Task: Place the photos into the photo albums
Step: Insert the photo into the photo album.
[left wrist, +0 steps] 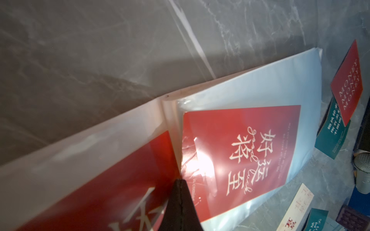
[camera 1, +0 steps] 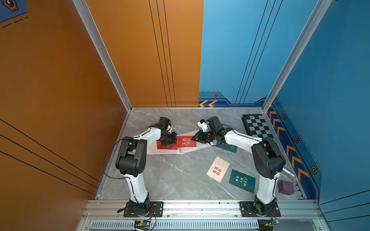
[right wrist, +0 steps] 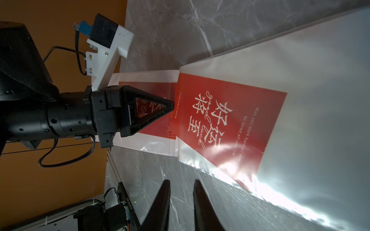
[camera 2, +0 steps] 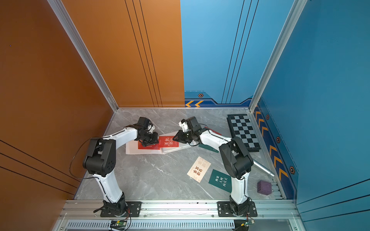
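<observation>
Lying open on the grey marbled table (camera 1: 170,180), toward its left rear, the photo album (camera 1: 158,152) is seen with its left half flat and its right half tilted up from the spine. The first red card (left wrist: 120,190) is sleeved in the left page; only parts of large white characters are shown on it, too cut off to be read. The left gripper (right wrist: 171,105) is set with its tip at the spine, between the two pages, and its jaws are pressed together; whether a sleeve edge is nipped there cannot be told. The second red card (right wrist: 224,120) is seen under the clear film of the right page. It is printed "好运将至" with a looping "Good luck" script, and in small type "Good luck is coming", "May you work hard all your life" and "Be loved all your life". The right gripper (right wrist: 182,180) is held over the right page, its jaws parted by a narrow gap with nothing between them. Further right, a dark green card (camera 1: 228,148) is laid flat on the table, overlapped by the MONEY card (left wrist: 348,86), red, with that word printed three times. Toward the front, a cream card (camera 1: 218,169) with red characters is placed just beside a second dark green card (camera 1: 242,181) reading "你是人间四月天". A checkerboard (camera 1: 258,128) is set at the right rear.
</observation>
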You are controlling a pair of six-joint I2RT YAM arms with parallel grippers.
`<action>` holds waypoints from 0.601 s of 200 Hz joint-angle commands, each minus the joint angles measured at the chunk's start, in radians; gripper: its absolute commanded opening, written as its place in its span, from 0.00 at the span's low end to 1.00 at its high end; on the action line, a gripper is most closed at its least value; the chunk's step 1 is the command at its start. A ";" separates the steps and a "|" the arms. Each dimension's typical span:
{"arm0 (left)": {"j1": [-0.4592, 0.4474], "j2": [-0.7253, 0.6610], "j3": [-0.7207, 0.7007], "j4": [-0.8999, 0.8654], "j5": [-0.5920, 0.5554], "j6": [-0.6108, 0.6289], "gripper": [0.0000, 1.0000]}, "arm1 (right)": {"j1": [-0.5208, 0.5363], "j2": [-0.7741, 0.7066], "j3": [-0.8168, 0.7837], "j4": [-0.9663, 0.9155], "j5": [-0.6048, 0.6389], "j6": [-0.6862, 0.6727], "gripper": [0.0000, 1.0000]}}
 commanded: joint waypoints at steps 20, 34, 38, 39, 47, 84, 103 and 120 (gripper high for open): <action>-0.047 0.037 0.048 -0.020 0.027 -0.033 0.02 | -0.087 -0.025 -0.068 -0.051 0.079 -0.057 0.24; -0.065 0.029 0.049 -0.019 0.043 -0.039 0.03 | -0.110 -0.012 -0.074 -0.061 0.101 -0.067 0.25; -0.070 0.025 0.048 -0.019 0.046 -0.039 0.04 | -0.115 -0.008 -0.077 -0.061 0.106 -0.067 0.25; -0.070 0.025 0.048 -0.019 0.045 -0.039 0.05 | -0.117 -0.008 -0.077 -0.060 0.107 -0.068 0.25; -0.077 0.014 0.048 -0.019 0.051 -0.041 0.07 | -0.124 0.000 -0.078 -0.061 0.118 -0.070 0.25; -0.075 -0.056 0.052 -0.062 0.026 -0.028 0.22 | -0.129 0.052 -0.046 -0.062 0.117 -0.075 0.26; -0.071 -0.098 0.065 -0.107 -0.008 -0.010 0.29 | -0.128 0.081 -0.032 -0.066 0.117 -0.076 0.27; -0.070 -0.135 0.071 -0.136 -0.043 -0.004 0.30 | -0.127 0.093 -0.029 -0.067 0.128 -0.080 0.27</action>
